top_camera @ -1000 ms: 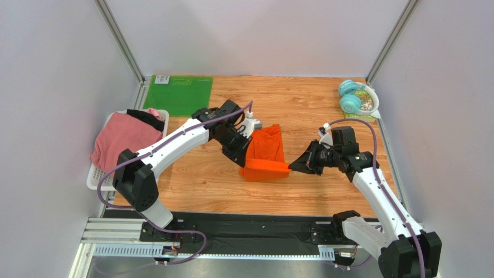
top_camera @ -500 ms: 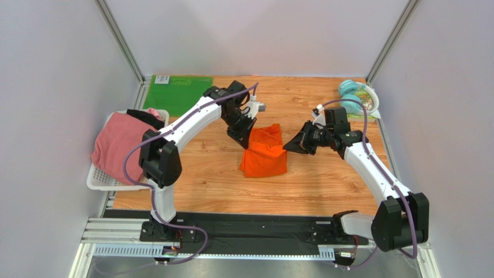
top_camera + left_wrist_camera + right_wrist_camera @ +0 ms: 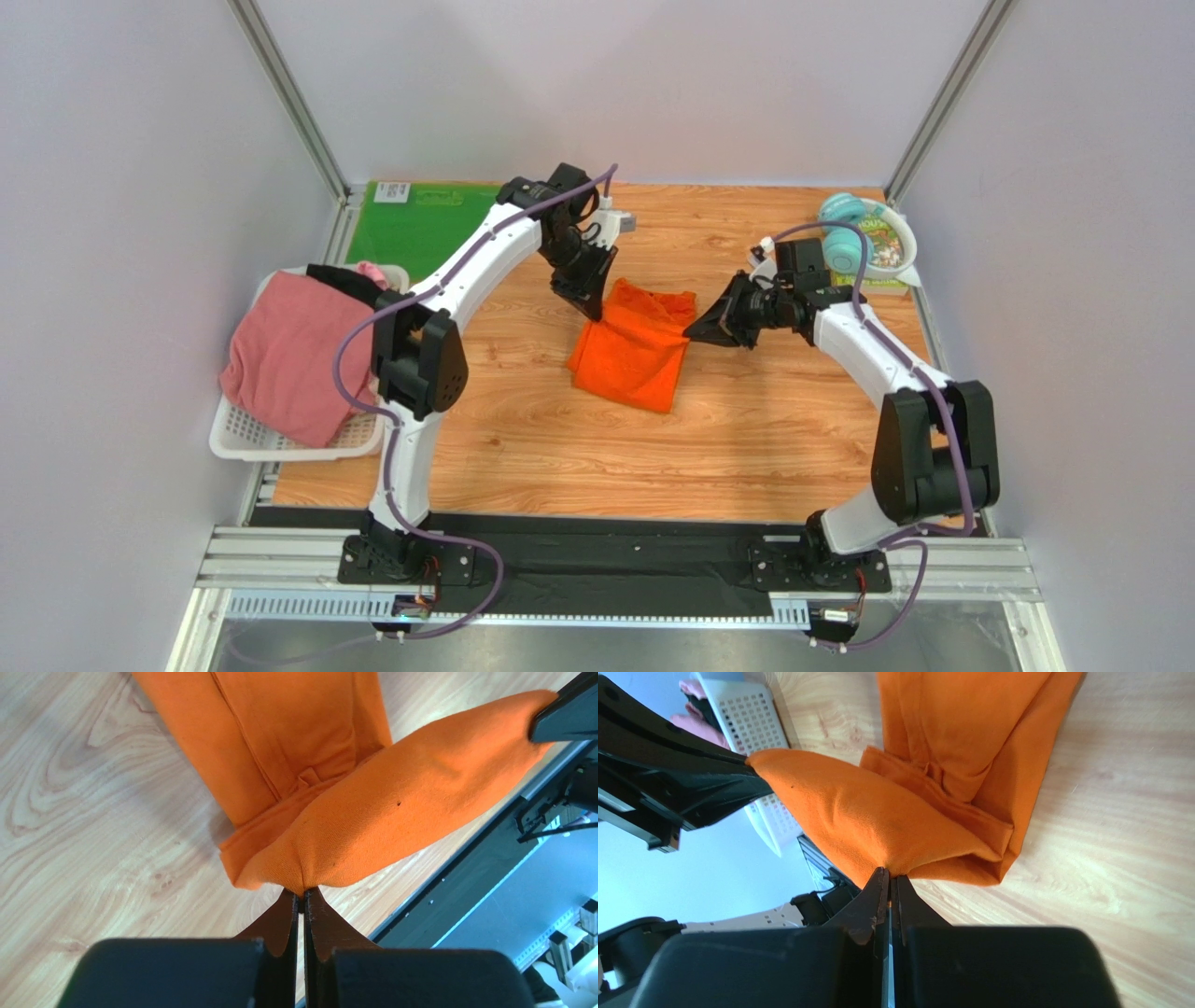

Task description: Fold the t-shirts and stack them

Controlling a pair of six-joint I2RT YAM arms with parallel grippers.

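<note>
Together, left hand [image 3: 595,311] and right hand [image 3: 696,336] clamp the orange t-shirt [image 3: 634,361], its long axis running far-to-near.

Bright, even light falls from above on the pale wood-grain tabletop [image 3: 758,434]. The top view is sharp throughout, with only faint, soft-edged shadows beside the bright orange cloth t-shirt [image 3: 631,367]. In the left wrist view the shirt's weave is crisp, the black left gripper [image 3: 303,894] at the near bottom edge is blurred, and a soft shadow lies on the wood under the lifted fold. In the right wrist view the black right gripper [image 3: 889,876] is likewise out of focus, and the white perforated plastic basket [image 3: 756,735] at far left looks washed out.
</note>
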